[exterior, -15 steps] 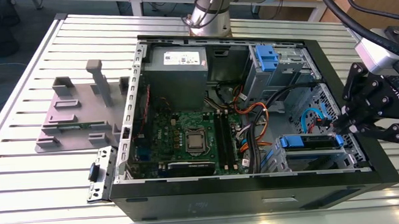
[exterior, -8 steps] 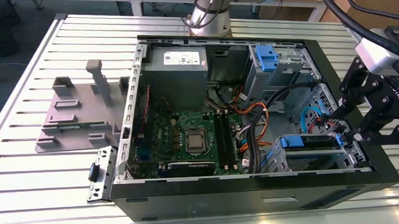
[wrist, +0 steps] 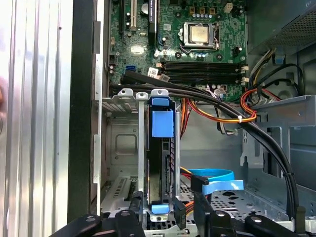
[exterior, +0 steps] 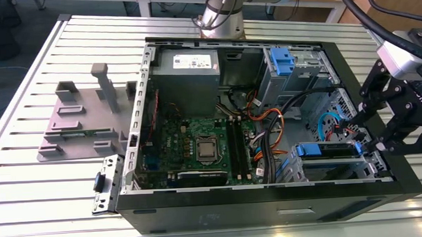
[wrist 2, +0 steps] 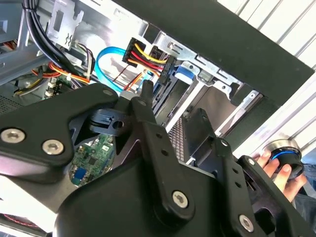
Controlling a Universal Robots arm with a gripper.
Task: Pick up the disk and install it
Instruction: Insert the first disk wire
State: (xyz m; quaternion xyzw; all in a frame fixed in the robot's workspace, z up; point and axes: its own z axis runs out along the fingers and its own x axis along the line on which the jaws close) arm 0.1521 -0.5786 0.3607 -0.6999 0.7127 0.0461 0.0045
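An open computer case (exterior: 270, 211) lies on its side on a slatted metal table (exterior: 30, 177), with the motherboard (exterior: 197, 145) and bundles of coloured cables (exterior: 268, 143) exposed. The black claw (exterior: 369, 136) hangs over the case's edge at the exterior view's right, above the drive cage (exterior: 339, 169). The disk (wrist: 160, 168), standing on edge inside its blue bracket, sits in a slot of that cage; in the first wrist view the claw's two fingertips (wrist: 136, 200) flank its near end, close against the bracket. Whether they press on it or stand just apart I cannot tell. Judging by this, the disk has been brought to its bay and is largely seated, with the work at or near its final stage; no cable appears to be joined to it. The exterior view shows the whole layout, including a second blue-bracketed bay (exterior: 282, 60) toward the far corner and a grey fixture (exterior: 84, 120) on the table beside the case. The second wrist view shows the black linkage of the claw up close, a red, yellow and black power plug (wrist 2: 148, 54), a blue flat cable (wrist 2: 106, 61), and a person's hand (wrist 2: 276, 168) resting on a round knob outside the case.
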